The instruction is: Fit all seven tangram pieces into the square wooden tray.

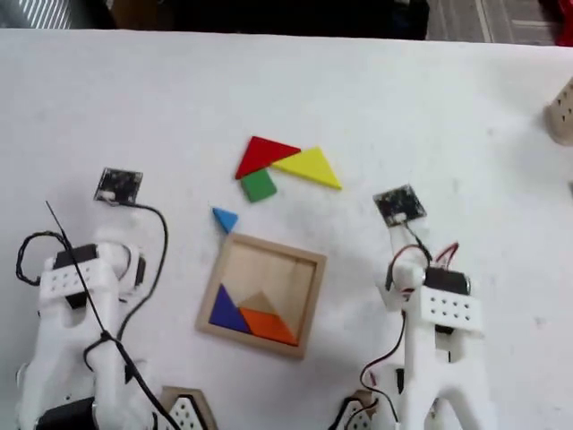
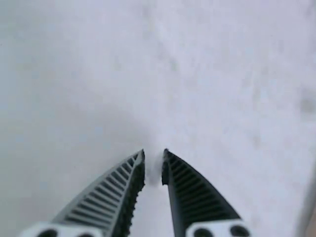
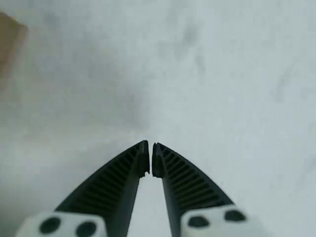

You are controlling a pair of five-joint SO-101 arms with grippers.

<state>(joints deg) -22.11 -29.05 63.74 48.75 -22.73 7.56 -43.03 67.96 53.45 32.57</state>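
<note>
The square wooden tray lies between the two arms. A dark blue triangle and an orange piece sit in its near part. Behind the tray, a small blue triangle rests just off its far left corner. Farther back, a green square, a red triangle and a yellow triangle lie clustered together. My left gripper hangs over bare table left of the tray, shut and holding nothing. My right gripper is shut and holding nothing over bare table right of the tray.
The left arm and right arm flank the tray, with black cables looping near the left one. A tan perforated object stands at the far right edge. The white table stretches wide behind the pieces.
</note>
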